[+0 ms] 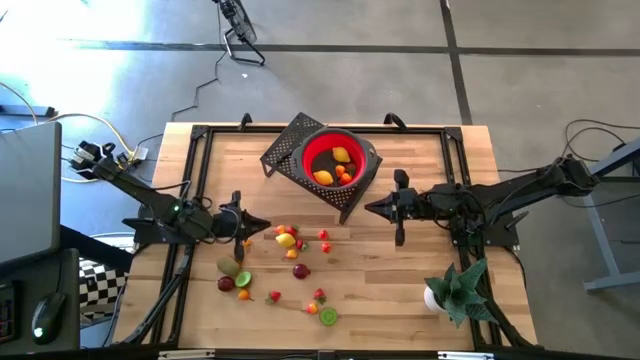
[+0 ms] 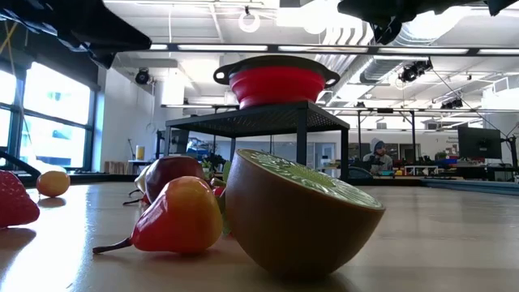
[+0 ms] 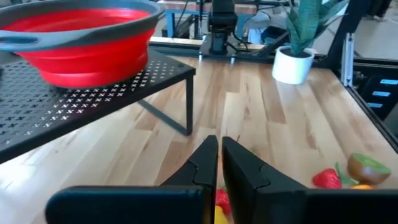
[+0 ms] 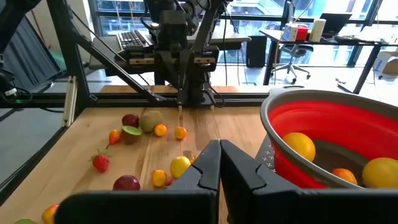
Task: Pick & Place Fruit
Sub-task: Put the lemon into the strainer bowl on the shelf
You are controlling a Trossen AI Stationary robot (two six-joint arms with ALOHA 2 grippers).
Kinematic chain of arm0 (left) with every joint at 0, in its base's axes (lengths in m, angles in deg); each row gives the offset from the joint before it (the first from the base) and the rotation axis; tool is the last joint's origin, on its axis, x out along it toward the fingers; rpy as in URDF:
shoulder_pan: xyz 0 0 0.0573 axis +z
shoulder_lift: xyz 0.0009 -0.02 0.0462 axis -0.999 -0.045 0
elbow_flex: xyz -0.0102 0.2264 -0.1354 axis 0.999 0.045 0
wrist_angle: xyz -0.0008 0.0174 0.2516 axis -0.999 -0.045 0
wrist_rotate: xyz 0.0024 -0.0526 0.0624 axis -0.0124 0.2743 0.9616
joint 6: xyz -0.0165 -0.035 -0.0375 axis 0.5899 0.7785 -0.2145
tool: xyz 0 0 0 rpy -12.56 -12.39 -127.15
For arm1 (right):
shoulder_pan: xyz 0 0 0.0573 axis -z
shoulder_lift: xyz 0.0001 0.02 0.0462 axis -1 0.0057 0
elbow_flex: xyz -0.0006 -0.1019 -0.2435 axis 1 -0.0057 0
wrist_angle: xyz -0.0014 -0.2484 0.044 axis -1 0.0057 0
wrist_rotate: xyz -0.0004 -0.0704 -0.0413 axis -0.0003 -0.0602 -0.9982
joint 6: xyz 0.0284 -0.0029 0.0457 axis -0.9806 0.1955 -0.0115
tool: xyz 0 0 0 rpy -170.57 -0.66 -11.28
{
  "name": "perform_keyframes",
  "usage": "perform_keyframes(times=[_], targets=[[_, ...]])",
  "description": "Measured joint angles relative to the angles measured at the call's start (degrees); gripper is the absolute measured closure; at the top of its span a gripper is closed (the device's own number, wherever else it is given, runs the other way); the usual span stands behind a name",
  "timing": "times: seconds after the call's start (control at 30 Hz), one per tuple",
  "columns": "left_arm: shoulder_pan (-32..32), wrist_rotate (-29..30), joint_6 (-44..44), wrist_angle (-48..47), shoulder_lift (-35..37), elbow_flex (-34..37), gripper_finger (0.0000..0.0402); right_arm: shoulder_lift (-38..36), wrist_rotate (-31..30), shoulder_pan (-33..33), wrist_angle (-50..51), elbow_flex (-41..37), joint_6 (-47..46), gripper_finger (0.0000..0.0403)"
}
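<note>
Several small toy fruits (image 1: 290, 240) lie scattered on the wooden table, near its middle and front left. A red bowl (image 1: 330, 160) stands on a black perforated stand (image 1: 290, 140) at the far middle. It holds yellow and orange fruits (image 4: 298, 146). My left gripper (image 1: 265, 228) hangs shut just left of the fruit cluster, pointing toward the table's right, with nothing between its fingers (image 3: 205, 162). My right gripper (image 1: 370, 208) hovers shut right of the stand's near corner, pointing left, and holds nothing (image 4: 219, 152).
A spiky green plant in a white pot (image 1: 455, 290) stands at the front right. A halved kiwi (image 2: 300, 215) and a red-yellow fruit (image 2: 174, 217) lie close to the low camera. Bare wood lies between the stand and the plant.
</note>
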Motion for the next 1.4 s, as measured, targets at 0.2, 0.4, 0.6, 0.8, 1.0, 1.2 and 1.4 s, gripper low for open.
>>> perform_keyframes(times=[0.2,0.4,0.6,0.8,1.0,1.2,1.4], targets=[[0.2,-0.1,3.2,-4.3,0.0,-4.2,0.0382,0.0,0.0,0.0,0.0,0.0,0.1,0.0401],[0.2,-0.2,1.8,-11.4,-2.2,-9.3,0.0382,0.0,0.0,0.0,3.0,0.0,-1.8,0.0401],[0.2,-1.1,1.8,-14.1,-6.1,-11.9,0.0382,0.0,-3.2,0.0,6.1,0.0,-2.9,0.0401],[0.2,-1.2,3.2,-20.3,-10.0,-15.2,0.0382,0.0,-5.0,0.0,5.9,0.0,-2.8,0.0401],[0.2,0.8,10.1,-33.7,-12.6,-19.3,0.0382,0.0,-4.3,0.0,6.1,0.0,-2.9,0.0401],[0.2,0.9,15.6,-38.5,-13.1,-20.0,0.0382,0.0,-4.5,0.0,6.5,0.0,-2.9,0.0401],[0.2,1.0,17.2,-39.1,-13.1,-20.0,0.0382,0.0,-4.5,0.0,6.7,0.0,-2.9,0.0401]])
